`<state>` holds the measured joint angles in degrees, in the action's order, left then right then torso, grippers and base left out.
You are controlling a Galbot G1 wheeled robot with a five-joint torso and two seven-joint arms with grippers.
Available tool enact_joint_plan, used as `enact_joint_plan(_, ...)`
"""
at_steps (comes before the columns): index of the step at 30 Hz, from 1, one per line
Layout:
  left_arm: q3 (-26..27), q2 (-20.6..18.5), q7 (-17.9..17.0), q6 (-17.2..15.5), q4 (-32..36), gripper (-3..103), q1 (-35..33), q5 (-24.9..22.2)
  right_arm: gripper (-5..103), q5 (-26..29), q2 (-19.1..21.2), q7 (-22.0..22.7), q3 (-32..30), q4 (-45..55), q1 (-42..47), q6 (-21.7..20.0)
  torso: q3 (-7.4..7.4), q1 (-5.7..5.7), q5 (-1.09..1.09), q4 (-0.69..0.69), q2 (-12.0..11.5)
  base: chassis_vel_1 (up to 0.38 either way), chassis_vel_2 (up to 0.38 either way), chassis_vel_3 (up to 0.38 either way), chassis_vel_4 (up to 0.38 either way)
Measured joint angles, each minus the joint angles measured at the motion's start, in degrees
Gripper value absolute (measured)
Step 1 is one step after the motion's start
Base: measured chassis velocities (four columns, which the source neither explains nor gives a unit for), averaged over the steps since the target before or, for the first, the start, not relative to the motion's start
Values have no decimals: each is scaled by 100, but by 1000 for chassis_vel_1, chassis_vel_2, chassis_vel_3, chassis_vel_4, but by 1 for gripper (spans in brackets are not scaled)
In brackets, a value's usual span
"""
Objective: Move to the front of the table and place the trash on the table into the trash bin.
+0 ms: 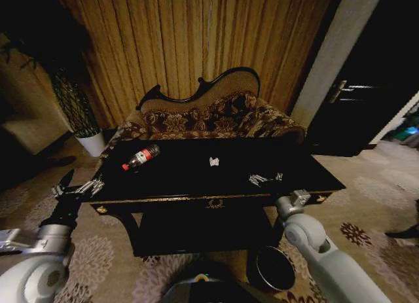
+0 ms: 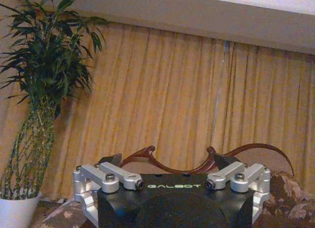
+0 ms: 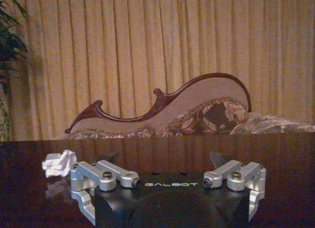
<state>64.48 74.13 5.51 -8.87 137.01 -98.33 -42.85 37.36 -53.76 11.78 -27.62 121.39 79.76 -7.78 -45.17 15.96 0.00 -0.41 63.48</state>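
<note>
left arm: raised at the table's (image 1: 196,185) left front corner, wrist level, pointing forward | left gripper (image 1: 78,187): fingers spread wide, holding nothing | right arm: reaching forward over the table's front edge near its right end | right gripper (image 1: 265,179): low over the tabletop, fingers spread wide, holding nothing

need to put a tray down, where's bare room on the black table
Bare top lies between the bottle and the paper wad, and along the table front edge between both end effectors. Tighter near the right end effector; the left end effector sits off the left corner.
</note>
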Motion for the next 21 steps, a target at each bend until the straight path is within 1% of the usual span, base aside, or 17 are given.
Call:
enact_joint_plan(3,10,21,1,1,36,100,-53,30,100,160,252,-4,200,-31,-144,-72,2,-3,0,0,2,0,0,0,0)
enact_joint_plan(4,10,21,1,1,36,100,-53,30,100,160,252,-4,200,-31,-144,-72,2,-3,0,0,2,0,0,0,0)
enact_joint_plan(6,10,57,3,15,63,100,-83,89,100,349,483,-15,371,-58,-330,-144,1,-3,0,0,2,0,0,0,0)
enact_joint_plan(7,11,64,4,17,71,100,-88,93,100,400,535,-17,412,-61,-380,-156,1,-3,-1,0,1,0,0,0,0)
enact_joint_plan(8,25,84,4,21,99,100,-106,104,100,616,735,-22,547,-83,-570,-205,0,-2,0,1,1,0,0,0,0)
enact_joint_plan(9,25,84,4,21,99,100,-106,104,100,616,735,-22,547,-83,-570,-205,0,-2,0,1,1,0,0,0,0)
enact_joint_plan(12,49,101,1,22,135,100,-161,117,100,1079,1155,-24,860,-162,-1010,-314,0,-1,-1,1,1,0,0,0,0)
enact_joint_plan(13,49,101,1,22,135,100,-161,117,100,1079,1155,-24,860,-162,-1010,-314,0,-1,-1,1,1,0,0,0,0)
enact_joint_plan(16,62,149,-6,22,162,100,-192,143,100,1449,1439,-22,1232,-252,-1505,-380,1,-2,0,0,1,0,0,0,0)
enact_joint_plan(18,63,168,-11,22,164,100,-196,165,100,1516,1493,-21,1344,-276,-1644,-389,1,-2,0,0,1,0,0,0,0)
enact_joint_plan(21,63,273,-16,22,201,100,-219,237,100,1907,1659,-1,2005,-444,-2482,-468,0,-1,-1,2,0,0,0,0,0)
